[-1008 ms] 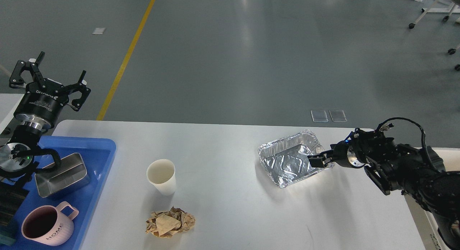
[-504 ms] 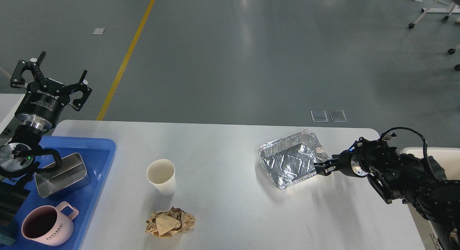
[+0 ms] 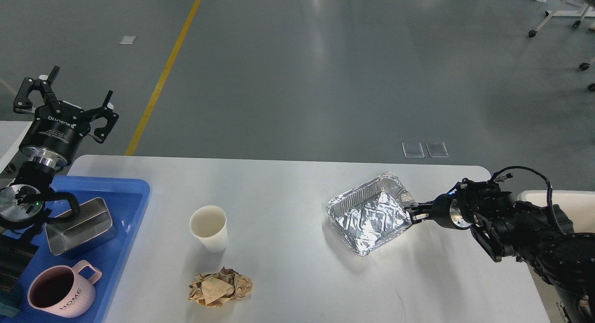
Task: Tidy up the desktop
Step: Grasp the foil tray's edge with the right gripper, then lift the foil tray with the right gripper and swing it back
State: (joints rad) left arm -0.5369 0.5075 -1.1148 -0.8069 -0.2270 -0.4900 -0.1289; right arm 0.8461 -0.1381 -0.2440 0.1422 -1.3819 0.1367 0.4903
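Right gripper clamped on the right rim of a crumpled foil tray, at 3 o'clock on the white desktop. Left gripper raised with fingers spread wide and empty, at 9 o'clock above a blue tray. On that tray, a steel box and a pink mug. Near the desktop's centre, a white paper cup standing upright; just below it at 6 o'clock, a ball of brown paper, apart from the cup.
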